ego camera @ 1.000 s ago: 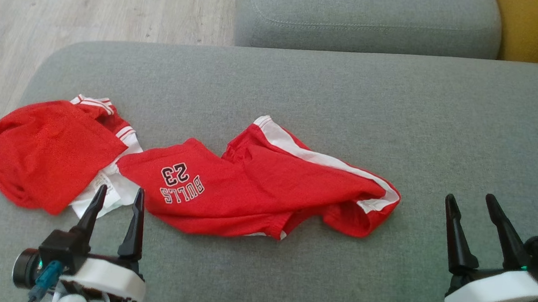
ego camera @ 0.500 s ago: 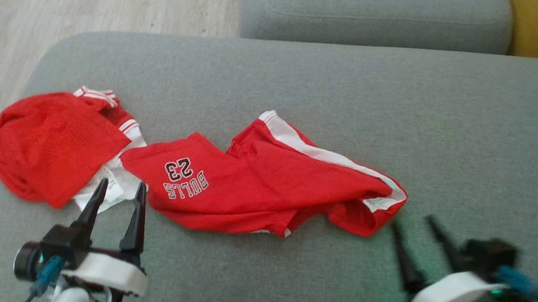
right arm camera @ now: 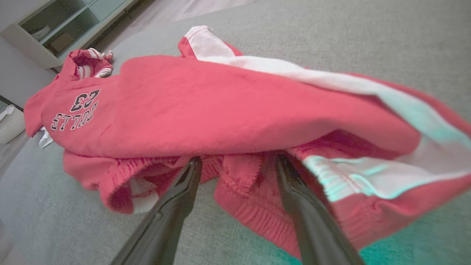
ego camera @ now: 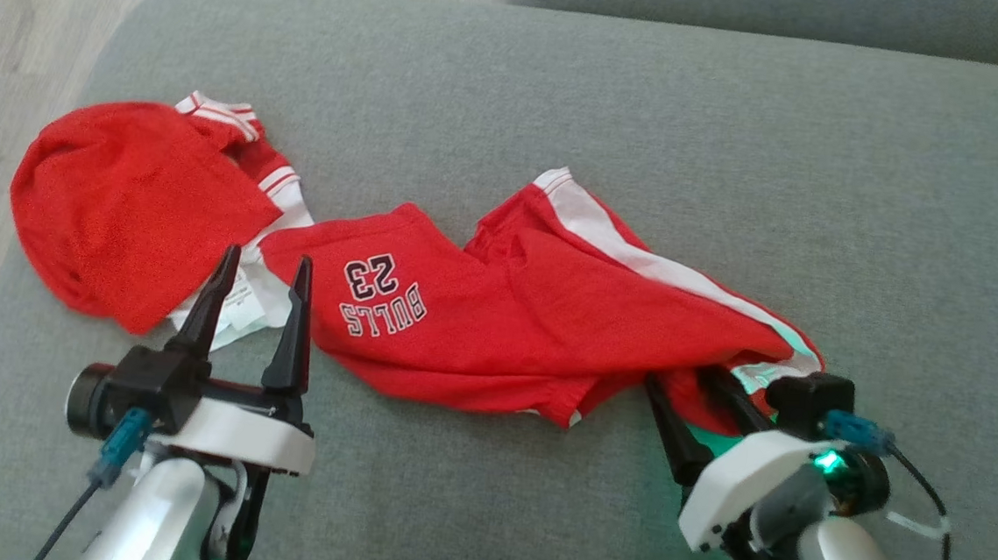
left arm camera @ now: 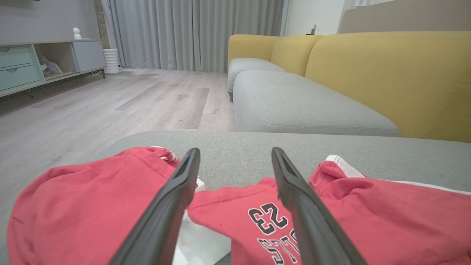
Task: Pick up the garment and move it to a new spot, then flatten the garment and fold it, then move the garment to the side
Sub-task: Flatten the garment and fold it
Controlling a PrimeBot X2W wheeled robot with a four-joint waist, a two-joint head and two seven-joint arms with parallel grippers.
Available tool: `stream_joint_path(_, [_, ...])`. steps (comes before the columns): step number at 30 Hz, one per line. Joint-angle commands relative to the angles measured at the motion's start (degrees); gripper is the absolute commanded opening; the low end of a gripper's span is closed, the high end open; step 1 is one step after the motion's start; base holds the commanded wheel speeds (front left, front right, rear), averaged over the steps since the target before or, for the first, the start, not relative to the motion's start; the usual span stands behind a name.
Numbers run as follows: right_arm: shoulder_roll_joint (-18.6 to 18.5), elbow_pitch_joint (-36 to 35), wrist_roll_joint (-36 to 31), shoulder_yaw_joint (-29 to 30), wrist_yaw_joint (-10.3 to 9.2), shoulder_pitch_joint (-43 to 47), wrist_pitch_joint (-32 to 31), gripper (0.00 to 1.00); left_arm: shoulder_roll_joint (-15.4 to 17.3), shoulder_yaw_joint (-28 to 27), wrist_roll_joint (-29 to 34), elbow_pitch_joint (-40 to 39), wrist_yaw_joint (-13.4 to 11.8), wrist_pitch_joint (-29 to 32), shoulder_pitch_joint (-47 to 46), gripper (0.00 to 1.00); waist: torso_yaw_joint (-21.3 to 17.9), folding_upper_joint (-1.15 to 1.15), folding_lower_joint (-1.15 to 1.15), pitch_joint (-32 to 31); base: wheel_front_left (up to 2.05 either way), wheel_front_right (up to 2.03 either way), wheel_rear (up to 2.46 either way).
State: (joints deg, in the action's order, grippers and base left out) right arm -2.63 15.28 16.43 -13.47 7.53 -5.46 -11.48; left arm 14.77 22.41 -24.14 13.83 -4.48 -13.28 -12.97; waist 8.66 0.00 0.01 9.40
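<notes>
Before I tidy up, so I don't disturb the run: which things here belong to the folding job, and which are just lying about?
Job: red garment, grey cushion under it, left gripper, right gripper, both open.
Lying about: yellow sofa, wood floor, curtains, cabinet.

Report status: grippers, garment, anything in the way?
Red garment crumpled on grey cushion, not lifted. Left gripper open, over the white part of another garment beside it. Right gripper open, fingers at its right end. No obstruction seen.
</notes>
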Motion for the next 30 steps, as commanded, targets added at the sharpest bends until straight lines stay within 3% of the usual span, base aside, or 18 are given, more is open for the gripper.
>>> stream_joint_path(1, [-0.2,-0.5,0.4,-2.0,-0.04,-1.8,0.6,1.0,0.6,-1.8,0.5,-1.2,0.1,-0.8,-2.7,1.0,0.4,0.0,-0.01,0.4,0.0,0.0,0.0])
stream_joint_path(2, [-0.2,0.9,0.8,-2.4,-0.04,-2.5,0.5,0.83,0.5,-1.8,0.5,-1.0,0.2,-0.9,-2.8,1.0,0.4,0.0,-0.01,0.5,0.0,0.0,0.0])
stream_joint_path(3, [-0.2,1.8,1.0,-2.5,-0.04,-3.1,0.7,0.29,0.3,-1.8,0.5,-0.8,0.2,-1.0,-2.9,1.0,0.5,0.0,-0.01,0.5,0.0,0.0,0.0])
stream_joint_path(4, [-0.2,2.7,1.0,-2.5,-0.04,-3.4,0.6,0.0,0.2,-1.9,0.5,-0.6,0.3,-1.1,-3.0,1.0,0.5,0.0,-0.01,0.6,0.0,0.0,0.0])
stream_joint_path(9, [-0.2,3.3,-1.7,-2.3,-0.04,-2.1,-0.3,0.0,-0.1,-2.5,0.5,-0.1,0.2,-1.4,-2.8,1.0,-0.2,0.0,-0.01,0.6,0.0,0.0,0.0])
stream_joint_path(16, [-2.5,-3.0,-6.3,-2.5,-0.04,2.7,-3.2,0.0,0.0,-3.4,0.6,-0.1,0.0,-1.6,-2.3,1.0,-2.3,0.0,-0.01,0.5,0.0,0.0,0.0])
stream_joint_path(22, [-10.7,-9.3,-4.7,-3.1,-0.04,7.2,-7.7,0.0,-0.3,-3.9,0.4,0.1,-0.2,-1.7,-2.0,1.0,-4.0,0.0,-0.01,0.2,0.0,0.0,0.0])
stream_joint_path(30, [-20.8,-8.4,-3.1,4.8,-0.04,7.6,-9.6,0.0,-0.6,-4.2,0.2,0.3,-0.2,-1.7,-1.8,1.0,-5.3,0.0,-0.01,0.1,0.0,0.0,0.0])
